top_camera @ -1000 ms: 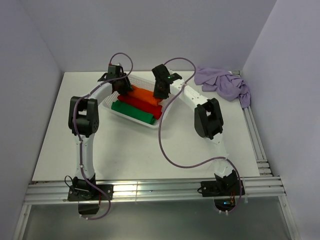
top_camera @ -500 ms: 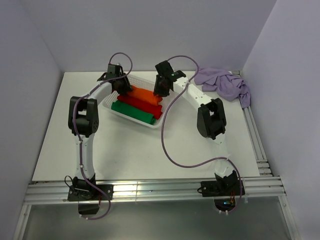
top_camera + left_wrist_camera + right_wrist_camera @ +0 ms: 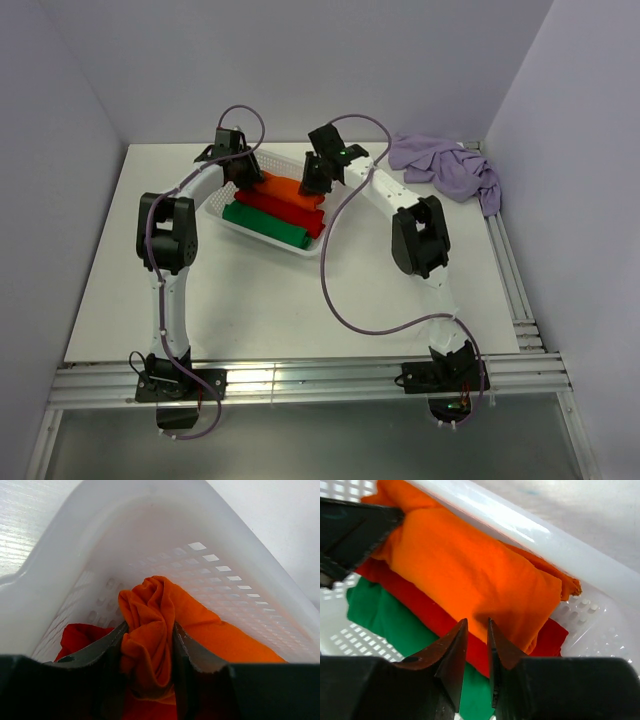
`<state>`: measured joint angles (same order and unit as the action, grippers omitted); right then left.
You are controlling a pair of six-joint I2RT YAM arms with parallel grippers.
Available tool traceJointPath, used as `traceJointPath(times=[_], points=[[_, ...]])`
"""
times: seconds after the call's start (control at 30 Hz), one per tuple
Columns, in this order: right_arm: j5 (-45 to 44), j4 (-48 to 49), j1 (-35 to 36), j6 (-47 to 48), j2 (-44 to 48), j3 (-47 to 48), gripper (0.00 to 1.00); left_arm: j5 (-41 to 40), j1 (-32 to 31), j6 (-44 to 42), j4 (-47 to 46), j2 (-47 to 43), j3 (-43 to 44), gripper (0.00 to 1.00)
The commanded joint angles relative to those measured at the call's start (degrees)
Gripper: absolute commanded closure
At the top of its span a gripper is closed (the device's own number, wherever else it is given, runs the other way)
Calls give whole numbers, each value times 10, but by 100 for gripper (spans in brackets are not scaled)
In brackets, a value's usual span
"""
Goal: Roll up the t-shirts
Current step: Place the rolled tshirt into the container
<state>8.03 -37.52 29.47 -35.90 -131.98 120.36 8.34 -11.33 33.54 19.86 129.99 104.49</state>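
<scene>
The orange t-shirt (image 3: 285,187) lies rolled in a white basket (image 3: 250,232), along its far wall. My left gripper (image 3: 243,182) is at the roll's left end and is shut on a bunched fold of the orange t-shirt (image 3: 150,610). My right gripper (image 3: 313,185) hangs over the roll's right end. Its jaws (image 3: 476,625) stand a narrow gap apart with nothing between them, tips just at the orange cloth (image 3: 470,565). The lilac t-shirt (image 3: 445,168) lies crumpled on the table at the back right, away from both grippers.
In the basket, a red roll (image 3: 280,208) and a green roll (image 3: 265,224) lie beside the orange one, nearer the arms. The basket's perforated walls (image 3: 225,570) close in around both grippers. Walls enclose the table on three sides.
My right gripper has shifted slightly over the orange roll's right end and its jaws have narrowed. The left gripper keeps its hold and has not moved.
</scene>
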Motion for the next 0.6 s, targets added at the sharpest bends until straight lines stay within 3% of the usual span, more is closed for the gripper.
traceJointPath(times=[0.0,0.13,0.57], points=[[-6,17,8,0,-5,-23,71,3,3,-18,26,4,13,60],[-27,-4,9,2,-26,-29,72,7,3,-17,21,12,11,59],[-48,-13,9,19,-27,-25,72,-15,8,-24,33,-20,25,43]])
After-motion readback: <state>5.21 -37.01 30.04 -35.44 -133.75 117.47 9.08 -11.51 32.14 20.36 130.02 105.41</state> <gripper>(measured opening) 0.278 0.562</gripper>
